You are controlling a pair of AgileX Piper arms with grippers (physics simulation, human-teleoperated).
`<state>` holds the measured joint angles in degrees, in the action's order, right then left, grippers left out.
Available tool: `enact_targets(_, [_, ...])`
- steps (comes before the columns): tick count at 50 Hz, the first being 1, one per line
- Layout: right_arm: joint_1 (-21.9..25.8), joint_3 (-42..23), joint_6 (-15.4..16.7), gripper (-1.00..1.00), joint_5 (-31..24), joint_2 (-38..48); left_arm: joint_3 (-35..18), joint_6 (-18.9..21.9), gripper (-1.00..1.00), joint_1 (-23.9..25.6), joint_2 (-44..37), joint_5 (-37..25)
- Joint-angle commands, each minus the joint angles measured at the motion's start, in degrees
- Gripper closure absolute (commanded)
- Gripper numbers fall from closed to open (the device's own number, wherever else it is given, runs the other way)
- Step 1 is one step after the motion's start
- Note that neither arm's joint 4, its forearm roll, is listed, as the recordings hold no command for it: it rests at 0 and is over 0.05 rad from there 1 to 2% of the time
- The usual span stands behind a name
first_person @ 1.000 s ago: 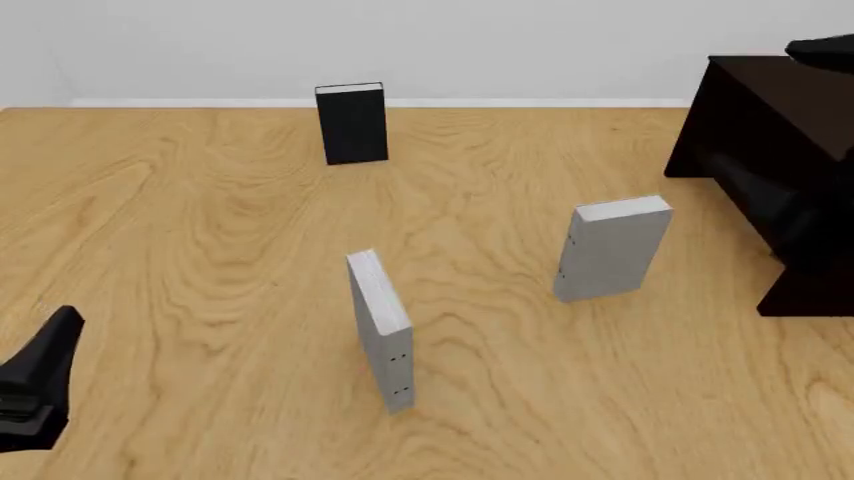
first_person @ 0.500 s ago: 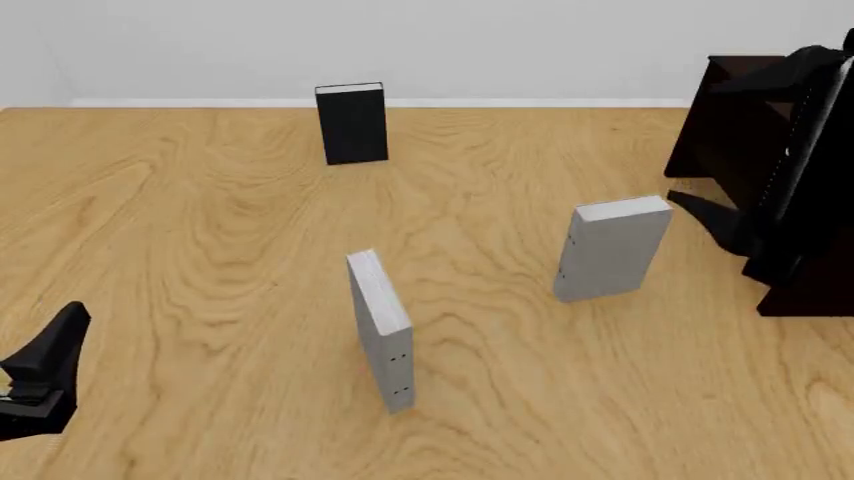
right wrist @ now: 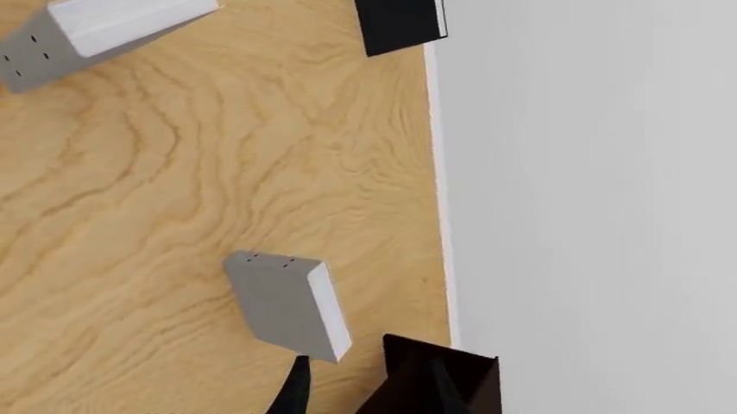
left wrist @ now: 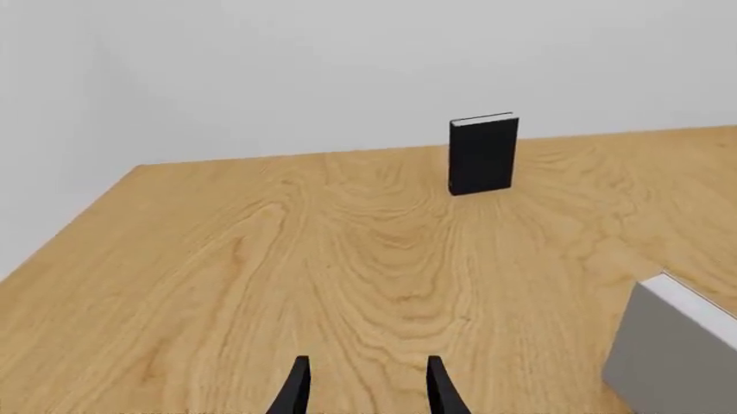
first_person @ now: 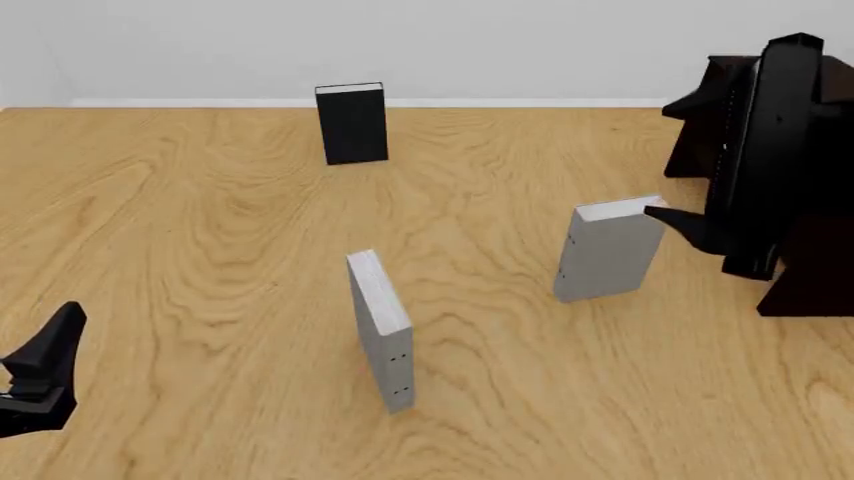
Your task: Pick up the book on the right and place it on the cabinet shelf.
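Grey book (first_person: pixel 610 250) is standing upright just beside the dark cabinet (first_person: pixel 814 265). Right gripper (first_person: pixel 674 219) is nearing its top edge, fingers apart; straddle the covers squarely before closing. Left gripper (left wrist: pixel 364 390) idling, fingers apart.

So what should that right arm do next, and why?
Probably ease the right gripper further toward the pale grey book so its fingers straddle the top edge. Both fingertips are still well short of the book's upper corner and nothing is gripped; the book stands upright on the table, near the dark cabinet. Whether the jaws are spread wide enough is hard to tell.
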<state>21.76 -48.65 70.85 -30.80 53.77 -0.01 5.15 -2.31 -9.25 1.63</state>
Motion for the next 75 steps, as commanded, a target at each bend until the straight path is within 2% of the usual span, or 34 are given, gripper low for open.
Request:
enact_targets(1, [-0.34,-3.33,1.37,-1.0,-2.49,5.18,0.01,1.02,-1.0,-0.22,0.26,-0.57])
enact_targets(5, [-0.07,-4.94,0.81,-1.0,-3.11,7.09,0.01,1.2,-1.0,-0.16,0.54,-0.84])
enact_targets(9, [-0.89,-4.05,3.15,-1.0,-1.58,8.47,0.01,1.62,-1.0,-0.11,0.51,-1.18])
enact_targets(12, [-0.43,-4.76,2.12,-1.0,-1.34,9.89,0.01,1.52,-1.0,0.22,1.05,-1.7])
enact_targets(24, [-1.67,-3.35,4.63,-1.0,-0.3,13.11,0.01,1.56,-1.0,0.16,2.08,-2.47])
enact_targets(27, [-2.38,-4.13,4.46,-1.0,-0.46,14.0,0.01,1.89,-1.0,0.0,0.46,-1.53])
enact_targets(28, [-3.35,-3.43,5.89,-1.0,-0.45,14.01,0.01,1.86,-1.0,-0.18,0.46,-1.4])
enact_targets(32, [-3.13,-4.67,5.29,-1.0,-1.12,14.99,0.01,2.03,-1.0,-0.46,0.09,-0.9])
enact_targets(36, [-4.18,-4.9,6.34,-1.0,-1.36,15.66,0.01,2.55,-1.0,-0.83,0.17,-1.07])
enact_targets(38, [-4.26,-5.49,6.54,-1.0,-1.57,16.09,0.01,1.42,-1.0,-0.8,-1.29,-0.39])
enact_targets(40, [-4.18,-6.23,6.42,-1.0,-1.87,16.64,0.01,3.15,-1.0,-0.7,0.34,-1.44])
enact_targets(41, [-4.18,-6.23,6.42,-1.0,-1.87,16.64,0.01,2.73,-1.0,-0.7,0.34,-1.52])
enact_targets(43, [-5.32,-5.78,7.94,-1.0,-1.4,16.95,0.0,1.93,-1.0,-0.56,0.07,-1.29])
enact_targets(48, [-5.65,-6.91,8.43,-1.0,-0.87,18.24,0.01,2.18,-1.0,-0.22,-0.35,-1.16])
enact_targets(63, [-5.58,-8.39,8.25,-1.0,0.25,22.09,0.01,2.85,-1.0,-0.69,-6.44,4.15])
enact_targets(75, [-4.91,-8.63,7.95,-1.0,0.92,25.47,0.01,3.29,-1.0,-0.12,-5.24,2.59])
